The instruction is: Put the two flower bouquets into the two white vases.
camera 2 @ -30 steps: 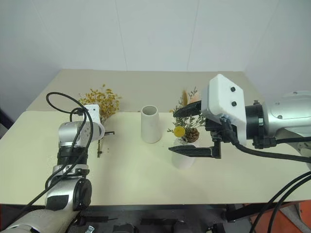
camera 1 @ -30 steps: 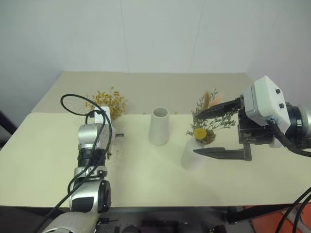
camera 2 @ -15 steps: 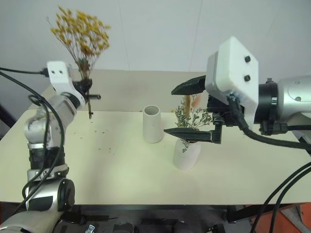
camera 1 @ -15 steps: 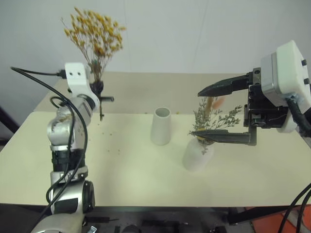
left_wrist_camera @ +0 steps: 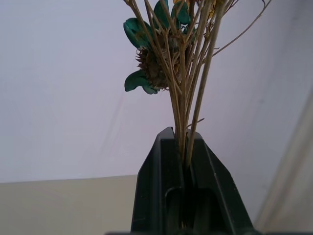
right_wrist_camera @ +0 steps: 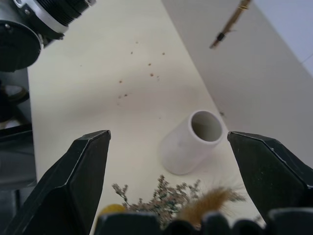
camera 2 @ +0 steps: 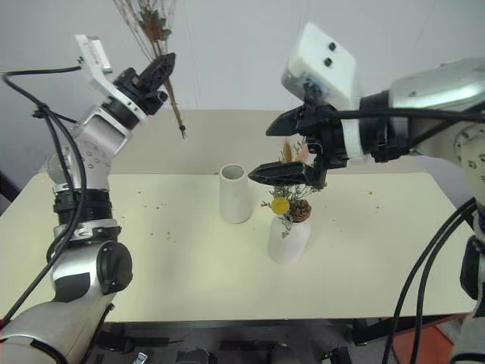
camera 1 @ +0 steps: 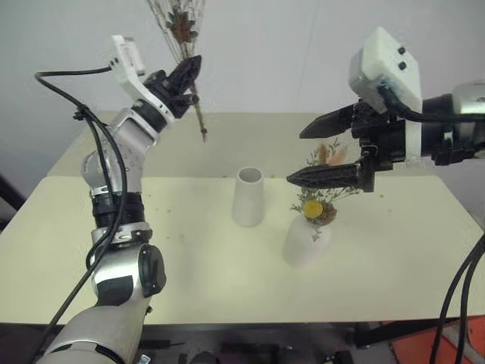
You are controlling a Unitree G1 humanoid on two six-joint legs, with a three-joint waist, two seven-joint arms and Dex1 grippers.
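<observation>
One bouquet aloft, the other already in its vase.

The left hand (camera 1: 191, 70) is clamped on the brown stems of the yellow-orange bouquet (camera 1: 180, 30), high above the counter's (camera 1: 91, 250) back, a little left of the middle. The taller vase (camera 1: 248, 197) stands empty mid-counter. Just right, the grey-green bouquet (camera 1: 320, 199) sits in the shorter vase (camera 1: 305, 240), with the right hand (camera 1: 303, 155) spread wide and empty above it.
</observation>
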